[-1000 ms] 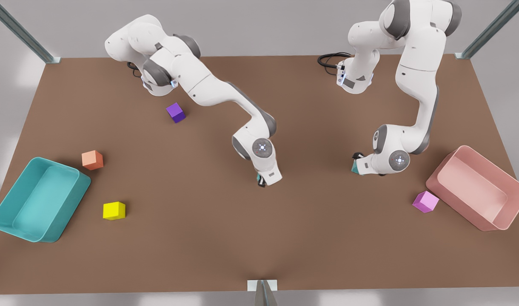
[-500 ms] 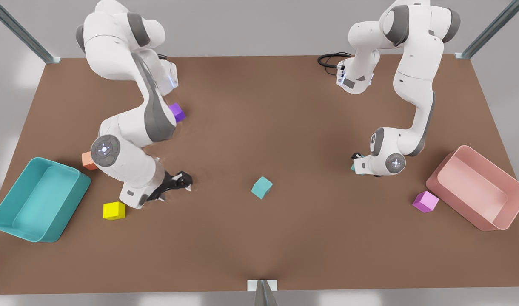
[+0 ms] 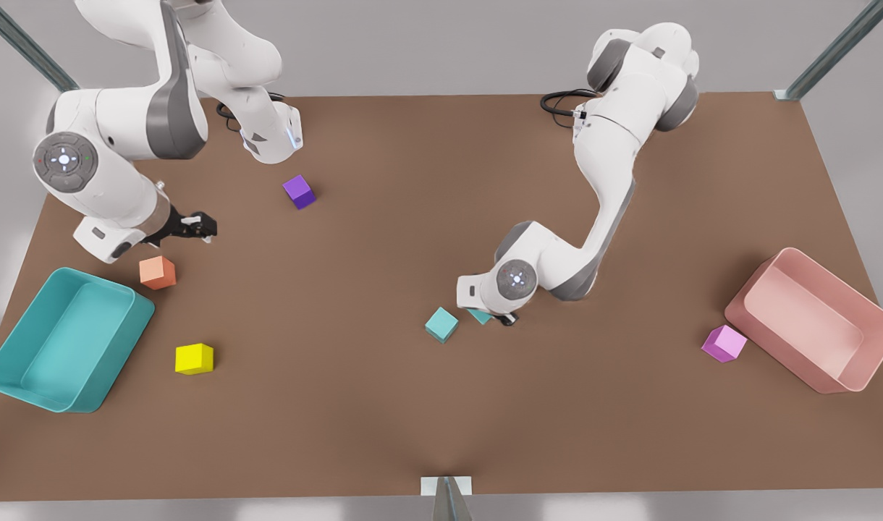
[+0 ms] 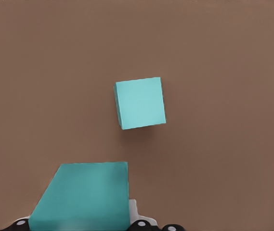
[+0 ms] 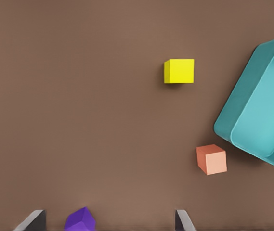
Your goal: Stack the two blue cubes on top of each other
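One blue cube (image 3: 441, 323) rests on the brown table (image 3: 441, 420) near its middle; the left wrist view shows the same cube (image 4: 140, 103). The second blue cube (image 3: 479, 315) hangs just to the front view's right of it, slightly above the table, and fills the near edge of the left wrist view (image 4: 86, 195). My left gripper (image 3: 495, 318) is shut on this second cube. My right gripper (image 3: 204, 227) hovers open and empty at the front view's left, above the orange cube (image 3: 157, 272); its fingertips (image 5: 34, 220) stand wide apart.
A purple cube (image 3: 299, 192) lies toward the back, a yellow cube (image 3: 194, 358) and a teal bin (image 3: 22, 362) at the front view's left. A pink cube (image 3: 724, 343) and a pink bin (image 3: 854, 376) sit at the right.
The right gripper let go of one blue cube at the middle, then swung away left and up. The left gripper carried its blue cube from the right to beside the resting one.
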`<control>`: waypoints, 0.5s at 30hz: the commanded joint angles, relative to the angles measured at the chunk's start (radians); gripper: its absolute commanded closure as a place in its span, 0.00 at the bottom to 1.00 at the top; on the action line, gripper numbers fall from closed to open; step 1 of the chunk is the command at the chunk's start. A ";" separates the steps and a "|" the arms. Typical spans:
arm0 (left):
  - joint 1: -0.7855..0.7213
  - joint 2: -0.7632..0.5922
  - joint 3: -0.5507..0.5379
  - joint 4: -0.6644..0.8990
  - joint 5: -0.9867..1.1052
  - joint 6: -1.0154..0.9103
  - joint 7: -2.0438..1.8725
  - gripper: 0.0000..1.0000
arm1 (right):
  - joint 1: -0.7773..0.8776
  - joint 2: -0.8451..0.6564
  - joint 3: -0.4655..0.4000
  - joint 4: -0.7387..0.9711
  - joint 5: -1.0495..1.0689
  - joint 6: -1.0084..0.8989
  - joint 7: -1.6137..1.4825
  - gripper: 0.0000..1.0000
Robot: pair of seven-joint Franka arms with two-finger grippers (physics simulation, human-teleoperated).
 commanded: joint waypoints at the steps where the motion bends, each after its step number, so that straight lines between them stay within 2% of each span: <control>1: -0.048 0.049 -0.002 0.062 -0.010 -0.025 -0.926 0.47 | 0.012 0.007 0.010 -0.003 -0.034 -0.007 0.024 0.00; 3: -0.085 0.092 -0.001 0.116 -0.009 -0.023 -0.983 0.47 | 0.012 0.020 0.010 -0.002 -0.039 -0.007 0.025 0.00; 8: -0.088 0.114 -0.005 0.119 -0.012 -0.006 -0.993 0.47 | 0.018 0.045 0.010 0.010 -0.048 -0.013 0.025 0.00; 15: -0.132 0.269 0.005 0.361 -0.009 0.011 -1.056 0.47 | 0.022 0.059 0.010 0.009 -0.046 -0.017 0.027 0.00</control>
